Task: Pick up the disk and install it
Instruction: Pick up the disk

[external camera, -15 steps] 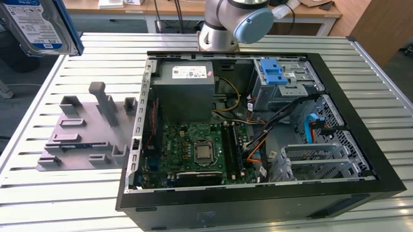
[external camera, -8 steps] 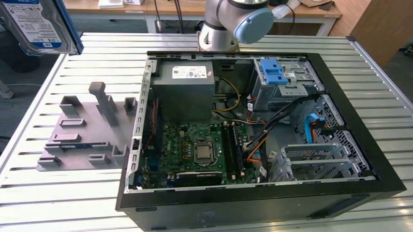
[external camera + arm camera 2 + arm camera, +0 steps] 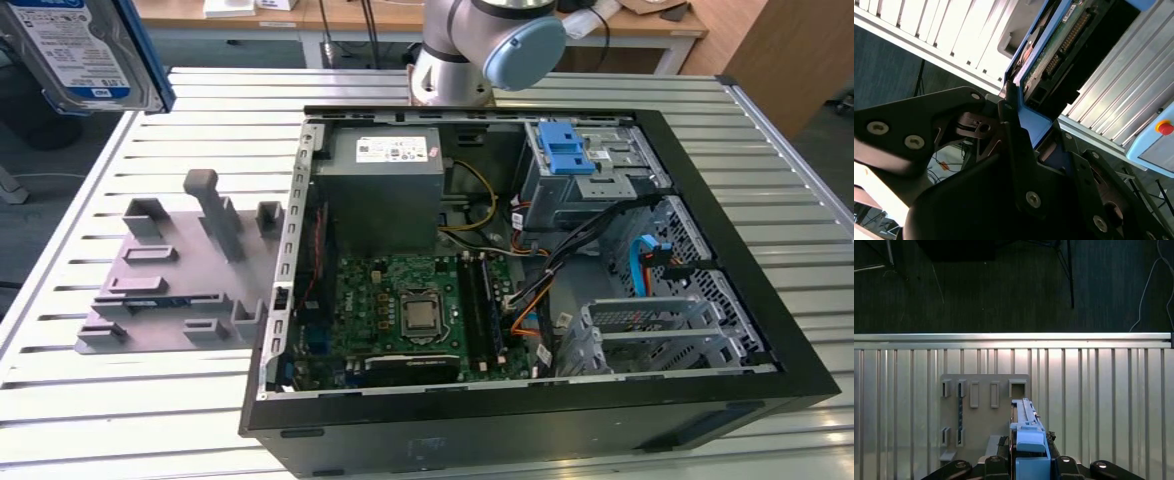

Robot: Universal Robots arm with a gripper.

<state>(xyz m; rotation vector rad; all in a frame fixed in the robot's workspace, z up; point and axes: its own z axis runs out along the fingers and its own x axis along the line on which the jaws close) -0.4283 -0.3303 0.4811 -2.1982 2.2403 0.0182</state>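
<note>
Currently the gripper [image 3: 1029, 452] clamps the disk [image 3: 83, 50] upright at upper left; the computer case [image 3: 534, 432] sits lower right of it.

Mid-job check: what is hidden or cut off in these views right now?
- Exterior view: the disk is cut by the top and left edges.
- Exterior view: the drive cage is not hidden and looks empty.
- First wrist view: the disk sits edge-on in the gripper, its faces unseen.
- Second wrist view: the gripper's body covers part of the disk.
</note>
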